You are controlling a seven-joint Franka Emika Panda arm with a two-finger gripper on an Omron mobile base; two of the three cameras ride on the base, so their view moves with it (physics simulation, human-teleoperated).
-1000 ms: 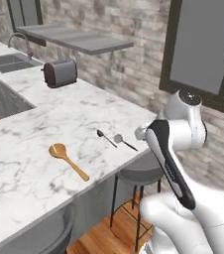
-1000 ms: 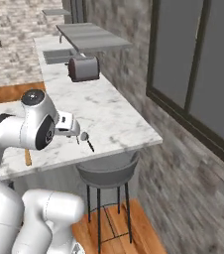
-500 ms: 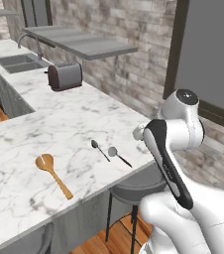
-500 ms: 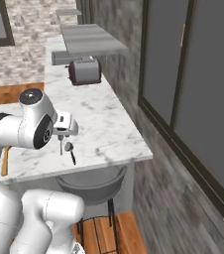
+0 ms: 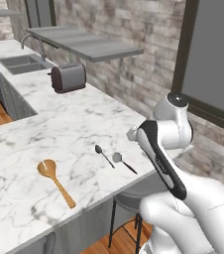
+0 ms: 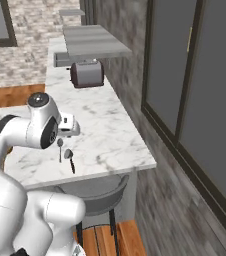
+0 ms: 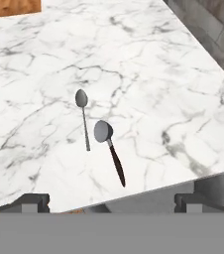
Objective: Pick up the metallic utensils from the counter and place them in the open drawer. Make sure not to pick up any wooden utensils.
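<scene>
Two metallic utensils lie side by side near the edge of the white marble counter (image 5: 69, 124): a slim silver spoon (image 7: 84, 121) and a round-headed piece with a black handle (image 7: 111, 151). The base views show them too, the spoon (image 5: 104, 155) and the black-handled piece (image 5: 124, 162). A wooden spoon (image 5: 55, 180) lies further left on the counter. My gripper (image 7: 112, 202) hangs open above the counter's edge, just short of the two metal pieces, holding nothing. The open drawer is out of view.
A dark toaster (image 5: 68, 78) stands at the back of the counter, with a sink (image 5: 21, 62) and faucet beyond it. A grey shelf (image 5: 86, 44) runs along the brick wall. A grey stool (image 6: 97, 192) sits under the counter's edge.
The whole picture has shifted because the base drove along the counter. The utensils lie where they were on the marble. The gripper stays open.
</scene>
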